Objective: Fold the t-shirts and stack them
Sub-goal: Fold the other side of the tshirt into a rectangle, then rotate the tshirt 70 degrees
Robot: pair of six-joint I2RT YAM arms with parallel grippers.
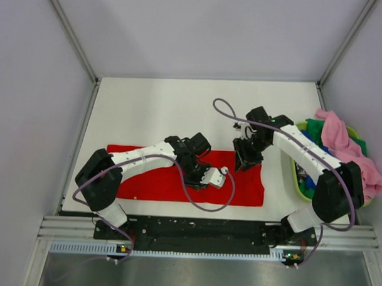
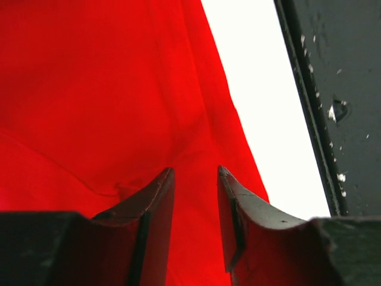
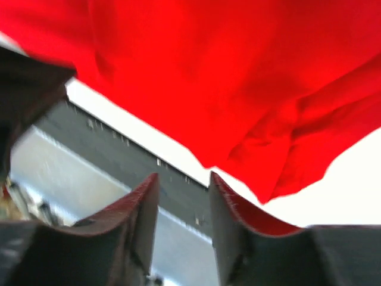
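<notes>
A bright red t-shirt (image 1: 145, 182) lies flat as a long strip along the near part of the white table (image 1: 167, 111). My left gripper (image 1: 199, 176) hovers low over its middle, open, with red cloth (image 2: 119, 89) showing under and between the fingers (image 2: 195, 176). My right gripper (image 1: 245, 159) hangs over the shirt's far right edge, open (image 3: 183, 179), with nothing between its fingers; red cloth (image 3: 238, 71) fills the upper part of that view. A pink shirt (image 1: 344, 145), a dark green one (image 1: 315, 128) and a blue one (image 1: 307, 182) sit in the basket.
The round lime-green basket (image 1: 295, 175) stands at the table's right edge, beside the right arm. A black rail (image 2: 333, 89) runs along the near table edge. Purple cables (image 1: 223, 109) loop off both arms. Grey walls enclose the table.
</notes>
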